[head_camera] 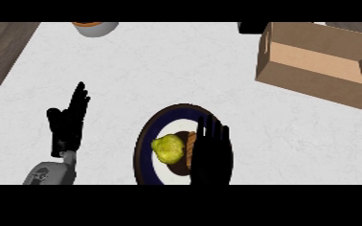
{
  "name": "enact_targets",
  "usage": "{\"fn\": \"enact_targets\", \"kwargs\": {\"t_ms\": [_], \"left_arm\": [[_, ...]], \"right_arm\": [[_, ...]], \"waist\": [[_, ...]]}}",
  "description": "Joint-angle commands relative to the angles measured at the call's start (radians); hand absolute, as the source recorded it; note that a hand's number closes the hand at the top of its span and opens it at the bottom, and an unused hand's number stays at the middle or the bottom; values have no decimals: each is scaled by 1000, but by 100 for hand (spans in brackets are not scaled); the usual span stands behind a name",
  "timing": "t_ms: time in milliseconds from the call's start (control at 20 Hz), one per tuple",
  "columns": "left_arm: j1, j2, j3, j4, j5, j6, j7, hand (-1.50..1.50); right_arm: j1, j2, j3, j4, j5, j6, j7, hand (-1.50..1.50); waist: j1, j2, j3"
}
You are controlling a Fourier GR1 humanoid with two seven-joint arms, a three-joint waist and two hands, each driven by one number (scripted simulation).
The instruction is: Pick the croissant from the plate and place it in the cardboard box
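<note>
A yellow-green lump (168, 148) crowds the brown croissant (190, 146) on the dark-rimmed round plate (145, 139); the right hand (210, 155) hovers above, fingers (212, 127) straight, released; the left hand (67, 119) rests open on the white bench (176, 67).

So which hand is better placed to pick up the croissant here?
The right hand: it is already over the plate, partly covering the croissant. The left hand rests open on the counter beside the plate.

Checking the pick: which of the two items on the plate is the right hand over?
The brown croissant, at the plate's right side; the right hand partly covers it. The yellow-green item lies uncovered beside it.
</note>
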Motion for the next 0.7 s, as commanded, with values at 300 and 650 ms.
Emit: {"fn": "enact_targets", "kwargs": {"t_ms": [300,650], "left_arm": [[-14,-38,-2,20,-22,10,-9,0],[14,10,27,-22,-10,-35,23,0]], "right_arm": [[-82,24,-8,117,-44,-33,201,-150],[-101,24,0,180,-72,-78,171,-150]], "waist": [[1,2,0],[4,1,1]]}}
